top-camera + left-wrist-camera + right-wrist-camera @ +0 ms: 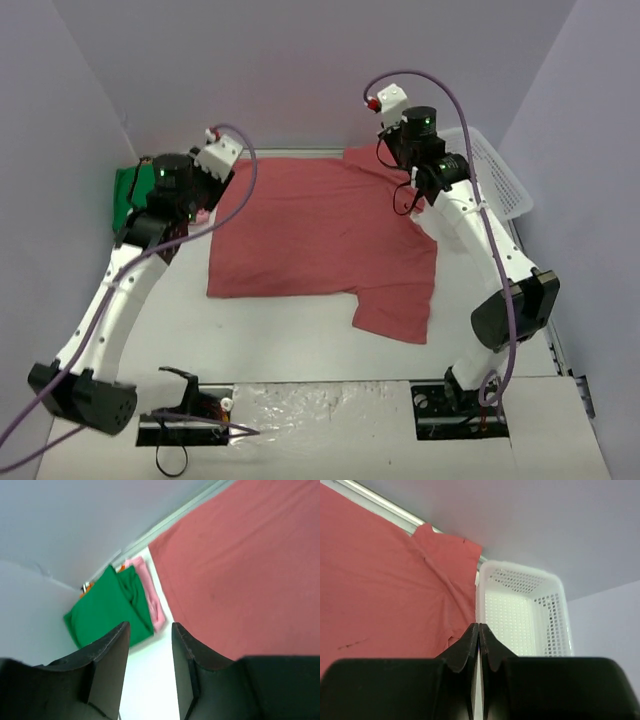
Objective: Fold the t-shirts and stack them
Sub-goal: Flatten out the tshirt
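Note:
A large dusty-red t-shirt point(320, 230) lies spread flat across the middle of the table, one sleeve toward the near right. A folded bright green t-shirt point(105, 610) sits at the far left by the wall, on top of a pale pink one point(152, 592) whose edge shows beside it. My left gripper point(149, 630) hovers open above the bare white strip between the green shirt and the red shirt's point(240, 565) left edge, holding nothing. My right gripper point(479, 626) is shut and empty, over the red shirt's point(385, 590) far right edge next to the basket.
A white plastic mesh basket point(495, 170) stands at the far right against the wall, empty in the right wrist view point(520, 610). Purple walls close in the table on three sides. A clear plastic sheet point(320, 405) lies between the arm bases.

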Robot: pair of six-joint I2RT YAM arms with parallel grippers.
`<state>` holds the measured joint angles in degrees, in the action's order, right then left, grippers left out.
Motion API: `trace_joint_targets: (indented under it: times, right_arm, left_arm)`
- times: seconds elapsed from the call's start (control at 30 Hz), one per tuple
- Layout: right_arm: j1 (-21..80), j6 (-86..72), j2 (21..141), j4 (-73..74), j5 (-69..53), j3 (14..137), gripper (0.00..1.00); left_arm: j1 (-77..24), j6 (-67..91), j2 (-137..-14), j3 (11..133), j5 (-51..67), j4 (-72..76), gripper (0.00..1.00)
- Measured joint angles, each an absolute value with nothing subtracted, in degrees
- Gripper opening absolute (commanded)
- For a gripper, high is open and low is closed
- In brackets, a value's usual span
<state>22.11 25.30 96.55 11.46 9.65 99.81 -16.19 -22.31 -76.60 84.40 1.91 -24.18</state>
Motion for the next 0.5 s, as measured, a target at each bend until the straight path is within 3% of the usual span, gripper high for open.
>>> trace_joint_targets:
  times: [0.1,0.27,0.5]
  right_arm:
    - [18.5,24.1,100.84,11.16,8.47,99.96,0.0]
    - [13.87,22.22,121.45,15.64,5.48,106.61,0.0]
    - [12.45,21.02,137.21,24.47,2.87,117.34,0.0]
  left_arm:
    - [-15.64,-23.44,-68.86,73.08,0.45,-24.08,0.36]
    - [-15.31,-24.93,-65.76,60.27,-1.45,-27.94,0.36]
    - [-12.21,-26.41,-54.08,53.3,-1.65,-32.49,0.36]
